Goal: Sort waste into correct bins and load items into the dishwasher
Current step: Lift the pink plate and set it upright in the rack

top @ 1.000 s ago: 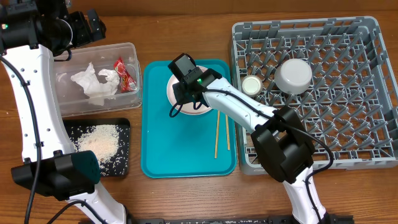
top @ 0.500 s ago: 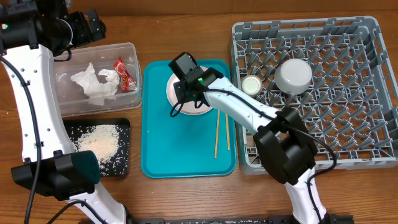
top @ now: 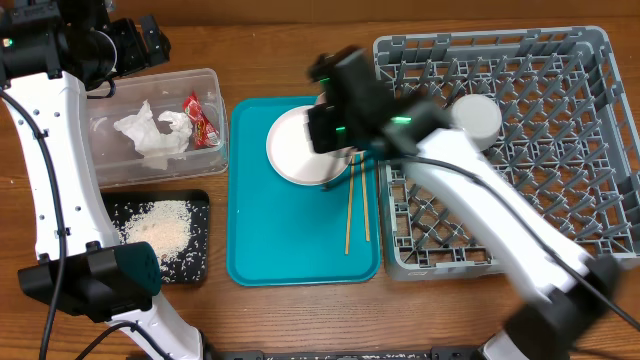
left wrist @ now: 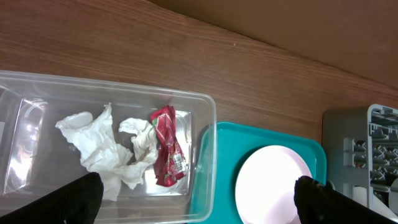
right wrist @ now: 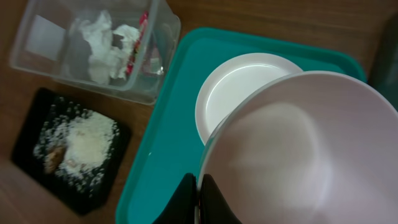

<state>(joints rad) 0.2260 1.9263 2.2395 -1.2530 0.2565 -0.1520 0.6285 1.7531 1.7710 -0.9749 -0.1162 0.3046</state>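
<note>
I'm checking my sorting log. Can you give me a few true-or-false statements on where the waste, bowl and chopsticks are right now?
1. The wrapper lies in the clear tub. True.
2. The rice is in that tub. False: it is on the black tray.
3. The right gripper holds the pink bowl. True.
4. The chopsticks are in the rack. False: they lie on the teal tray.

Brown wooden bench (top: 280,40) carrying four things: far left, a clear plastic rectangular tub (top: 160,73); just in front, a shallow black rectangular tray (top: 200,265); mid-bench, a teal serving tray (top: 290,240); right, touching it, a large grey plastic dish rack (top: 480,38).
</note>
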